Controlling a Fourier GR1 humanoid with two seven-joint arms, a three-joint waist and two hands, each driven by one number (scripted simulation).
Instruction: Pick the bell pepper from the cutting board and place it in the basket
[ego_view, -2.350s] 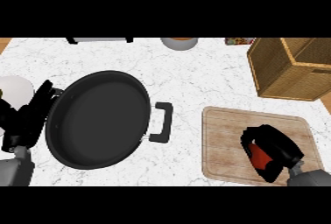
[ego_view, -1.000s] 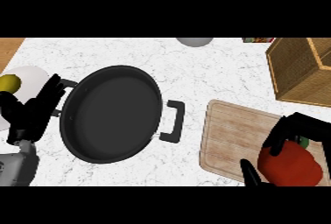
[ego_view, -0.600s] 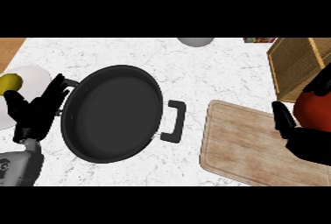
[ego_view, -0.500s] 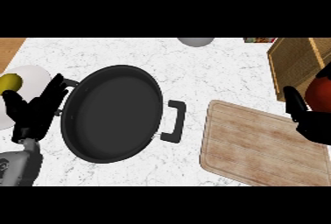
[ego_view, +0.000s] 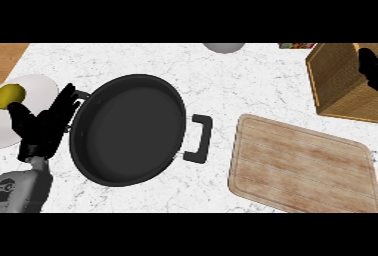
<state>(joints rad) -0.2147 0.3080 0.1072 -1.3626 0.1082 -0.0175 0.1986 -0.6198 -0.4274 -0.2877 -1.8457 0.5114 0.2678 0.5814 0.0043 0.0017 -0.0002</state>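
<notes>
Since half a second ago, the right hand (ego_view: 368, 67) has travelled up from beside the cutting board (ego_view: 299, 165) to the basket (ego_view: 338, 85), leaving the board bare. Only a dark sliver shows at the frame's edge, so its fingers cannot be read, and the bell pepper is out of sight, presumably with it. Letting go off-centre could bounce the pepper off the rim. The left hand (ego_view: 43, 125) rests open beside the pan (ego_view: 129, 129).
</notes>
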